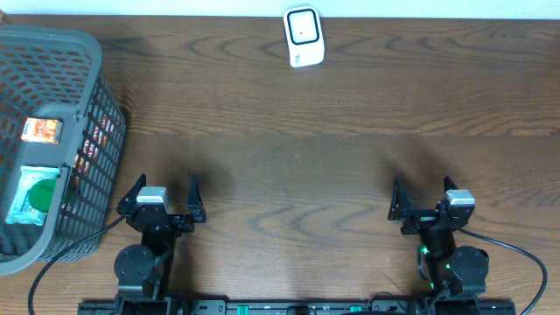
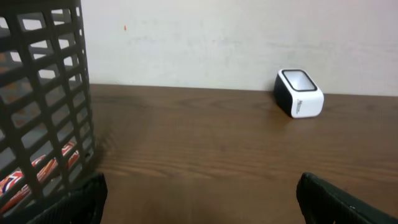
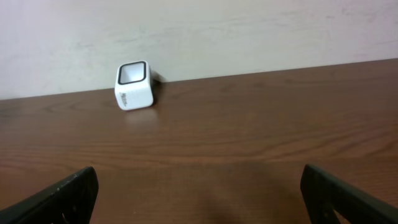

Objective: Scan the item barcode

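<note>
At the desk's [image 1: 289, 131] left edge, a grey mesh basket [image 1: 87, 52] holds an orange packet [image 1: 41, 130] and a green-and-white packet [image 1: 33, 194], their print too small to read. The left wrist and overhead views show a red-and-white striped pack [image 2: 37, 171] through the mesh. The left gripper [image 1: 166, 188] is spread wide and empty at the near edge, the white scanner [image 1: 304, 36] with illegible side lettering stands at the far edge, and the right gripper [image 1: 423, 192] is likewise wide and empty.

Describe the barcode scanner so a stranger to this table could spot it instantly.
Start at the wooden table and follow its far edge by the wall. The barcode scanner stands there alone, right of the grey basket: a small white box with a dark window.
</note>
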Motion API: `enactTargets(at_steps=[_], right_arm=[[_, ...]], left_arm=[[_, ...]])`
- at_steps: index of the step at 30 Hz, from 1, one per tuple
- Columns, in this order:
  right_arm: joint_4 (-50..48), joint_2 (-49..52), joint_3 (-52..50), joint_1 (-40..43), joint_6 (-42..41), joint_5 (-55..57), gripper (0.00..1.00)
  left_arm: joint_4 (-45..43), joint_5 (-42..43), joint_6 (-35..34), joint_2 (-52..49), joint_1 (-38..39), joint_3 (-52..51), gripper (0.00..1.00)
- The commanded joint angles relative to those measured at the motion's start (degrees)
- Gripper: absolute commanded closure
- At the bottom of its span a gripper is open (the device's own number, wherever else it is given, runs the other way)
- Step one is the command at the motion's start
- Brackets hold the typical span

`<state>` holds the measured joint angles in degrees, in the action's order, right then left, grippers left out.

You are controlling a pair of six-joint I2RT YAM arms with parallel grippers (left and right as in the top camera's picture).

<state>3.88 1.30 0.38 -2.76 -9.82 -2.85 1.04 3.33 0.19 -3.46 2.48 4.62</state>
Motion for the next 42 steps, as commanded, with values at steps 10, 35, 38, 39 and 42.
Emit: enactTargets(at_steps=[10, 35, 38, 39, 42], right_arm=[[0.2, 0.1, -0.1, -0.3, 0.9, -0.5, 0.01], [0.2, 0.1, -0.1, -0.3, 0.9, -0.5, 0.01], [0.2, 0.1, -0.1, -0.3, 0.9, -0.5, 0.01], [0.2, 0.1, -0.1, -0.3, 0.9, -0.5, 0.01], [0.2, 0.1, -0.1, -0.3, 0.9, -0.5, 0.01]], left_arm=[[-0.5, 0.8, 0.2, -2.8, 0.2, 1.7, 0.02], [-0.3, 0.7, -2.4, -2.8, 0.2, 1.6, 0.02], [-0.3, 0.7, -2.4, -2.8, 0.2, 1.6, 0.02], [-0.3, 0.7, -2.4, -2.8, 0.2, 1.6, 0.02], [-0.3, 0.7, -2.4, -2.8, 0.2, 1.6, 0.02]])
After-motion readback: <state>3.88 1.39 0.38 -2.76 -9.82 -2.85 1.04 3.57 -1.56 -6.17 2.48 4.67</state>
